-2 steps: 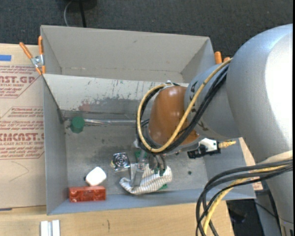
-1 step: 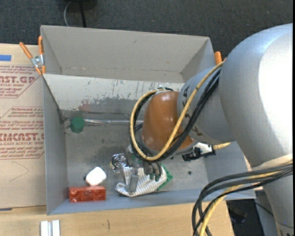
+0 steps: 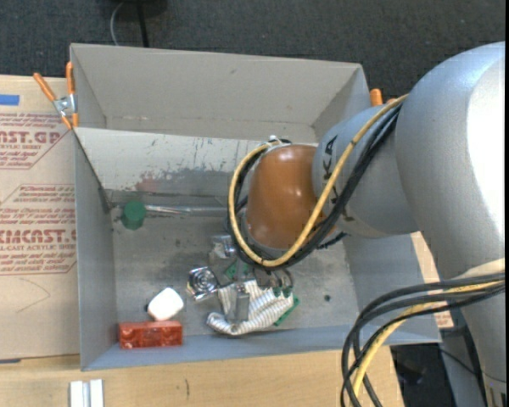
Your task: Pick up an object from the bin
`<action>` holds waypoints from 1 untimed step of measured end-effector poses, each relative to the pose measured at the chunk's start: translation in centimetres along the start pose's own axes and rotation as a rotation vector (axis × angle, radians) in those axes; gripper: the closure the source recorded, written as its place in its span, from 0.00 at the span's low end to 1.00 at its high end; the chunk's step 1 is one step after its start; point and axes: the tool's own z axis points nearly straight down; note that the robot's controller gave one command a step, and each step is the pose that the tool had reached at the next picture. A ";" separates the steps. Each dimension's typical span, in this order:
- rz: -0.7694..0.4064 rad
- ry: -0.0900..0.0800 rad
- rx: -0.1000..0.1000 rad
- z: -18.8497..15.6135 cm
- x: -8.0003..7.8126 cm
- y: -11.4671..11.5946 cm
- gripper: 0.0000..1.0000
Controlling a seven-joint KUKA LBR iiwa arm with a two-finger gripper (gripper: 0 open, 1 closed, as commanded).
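Claw (image 3: 237, 293) low in grey bin (image 3: 93, 253), beneath orange wrist cover (image 3: 276, 202), directly over white-and-green striped bundle (image 3: 259, 310) by the bin's near wall (clenched or released: cannot tell). Shiny metal piece (image 3: 202, 282) just beside claw, on the side away from arm (image 3: 441, 168). White block (image 3: 165, 303) farther out on that same side. Red brick (image 3: 150, 335) beyond the block, against the near wall. Green cap (image 3: 133, 215) well apart from claw, toward the far wall, also on the side away from arm.
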 end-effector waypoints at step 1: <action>-0.144 -0.003 0.000 0.1 -0.2 -2.4 0.00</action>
